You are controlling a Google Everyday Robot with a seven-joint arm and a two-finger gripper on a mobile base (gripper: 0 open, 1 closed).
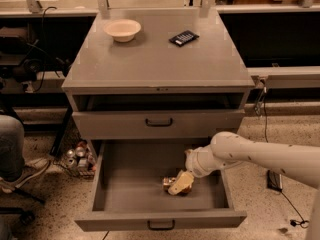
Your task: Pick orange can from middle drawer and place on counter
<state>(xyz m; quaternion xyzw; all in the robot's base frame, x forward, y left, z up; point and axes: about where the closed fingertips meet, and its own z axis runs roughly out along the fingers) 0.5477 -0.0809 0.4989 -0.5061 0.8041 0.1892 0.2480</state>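
One middle drawer [125,194], grey metal, is pulled fully out at the bottom of the cabinet, with low walls and a small black bar handle [161,225] on its front panel nearest the camera. One orange can [168,182] lies on its side on the drawer floor, right of centre and about midway between front and back. One gripper [181,183], cream-coloured, is lowered into the drawer and lies over the right part of the can, hiding much of it. It is apart, not clamped on the can. One white arm [250,156] reaches in from the right edge, over the drawer's right wall, and bends down to the gripper. Several small silver-and-red cans [77,156] sit clustered on the speckled floor just left of the drawer. One black cable [287,204] trails on the floor at the right. One closed grey drawer front [115,126] with a black handle [159,122] stands above the open drawer, and a dark slot runs above it. One counter [160,66], flat and grey, tops the cabinet. One pale bowl [122,29] stands at its far left. One small black flat object [183,37] lies to the right of the bowl, well apart from it.
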